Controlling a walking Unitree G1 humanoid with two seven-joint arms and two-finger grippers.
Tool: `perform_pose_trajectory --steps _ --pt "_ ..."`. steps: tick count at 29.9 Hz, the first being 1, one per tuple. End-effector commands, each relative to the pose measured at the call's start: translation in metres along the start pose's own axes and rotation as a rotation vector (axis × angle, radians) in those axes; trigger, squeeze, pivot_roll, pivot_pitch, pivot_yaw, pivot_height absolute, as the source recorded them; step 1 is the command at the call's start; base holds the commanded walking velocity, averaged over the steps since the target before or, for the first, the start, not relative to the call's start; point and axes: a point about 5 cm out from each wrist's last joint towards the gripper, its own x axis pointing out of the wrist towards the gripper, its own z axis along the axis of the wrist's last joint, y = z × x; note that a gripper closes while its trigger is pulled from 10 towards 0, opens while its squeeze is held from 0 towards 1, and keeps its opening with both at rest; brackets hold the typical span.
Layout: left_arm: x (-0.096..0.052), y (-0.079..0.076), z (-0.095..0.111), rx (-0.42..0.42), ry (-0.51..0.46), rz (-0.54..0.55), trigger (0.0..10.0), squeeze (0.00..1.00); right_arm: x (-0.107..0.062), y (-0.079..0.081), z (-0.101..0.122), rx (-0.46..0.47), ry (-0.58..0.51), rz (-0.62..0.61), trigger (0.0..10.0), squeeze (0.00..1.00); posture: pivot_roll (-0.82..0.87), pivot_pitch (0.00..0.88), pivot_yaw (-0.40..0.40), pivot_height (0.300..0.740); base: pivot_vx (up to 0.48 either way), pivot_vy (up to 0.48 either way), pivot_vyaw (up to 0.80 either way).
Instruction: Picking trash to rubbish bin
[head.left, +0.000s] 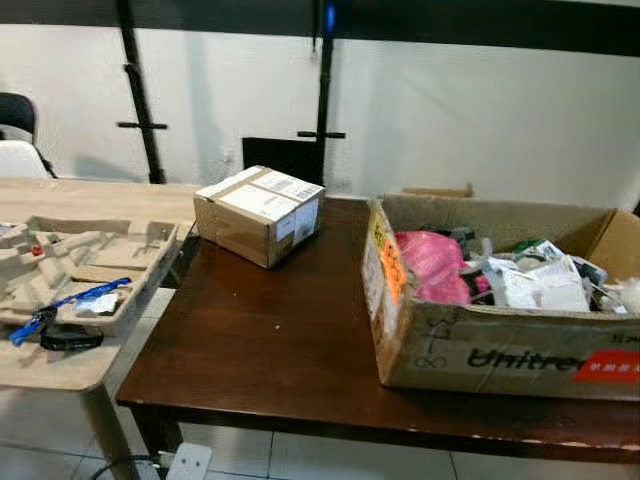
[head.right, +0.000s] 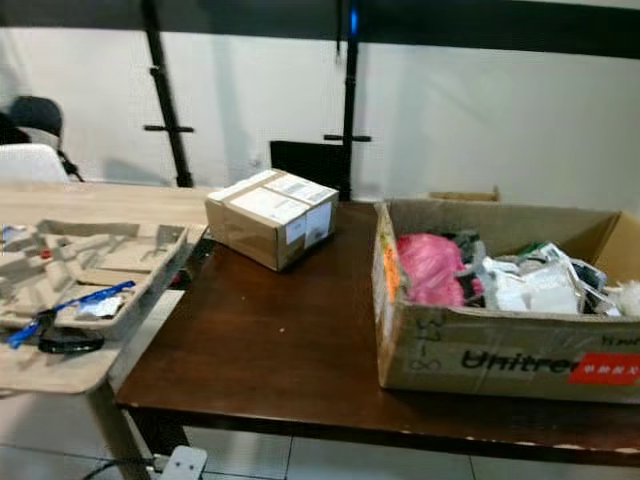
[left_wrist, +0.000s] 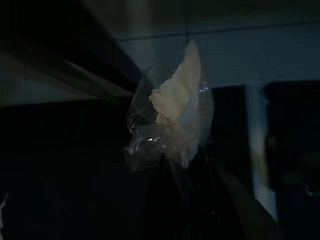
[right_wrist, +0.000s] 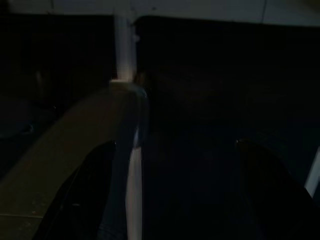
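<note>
From the head, the open cardboard box (head.left: 470, 340) on the dark table (head.left: 270, 350) is already heaped with trash, a pink bag (head.left: 432, 262) among it (it seems to serve as the rubbish bin).

In the left wrist view, the left gripper (left_wrist: 187, 165) is clenched on a crumpled clear wrapper (left_wrist: 170, 120) with white paper inside; carry it high over the box wall before releasing.

In the right wrist view, the right gripper (right_wrist: 175, 190) hangs spread and empty in shade.
</note>
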Motion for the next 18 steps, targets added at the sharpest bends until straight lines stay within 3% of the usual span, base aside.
perform_pose_trajectory --steps 1,18 --pt "0.0 -0.0001 -0.0013 0.006 0.009 0.001 10.0 0.0 -0.0003 -0.0029 -0.0017 0.025 0.005 -0.014 10.0 0.0 0.05 0.033 -0.015 0.74 0.0 -0.285 0.0" --pt "-0.0003 0.0011 -0.0024 -0.012 0.009 0.016 10.0 0.0 0.0 0.0003 0.0032 -0.031 -0.009 -0.004 10.0 0.0 0.05 0.021 -0.019 0.74 0.0 -0.281 0.0"
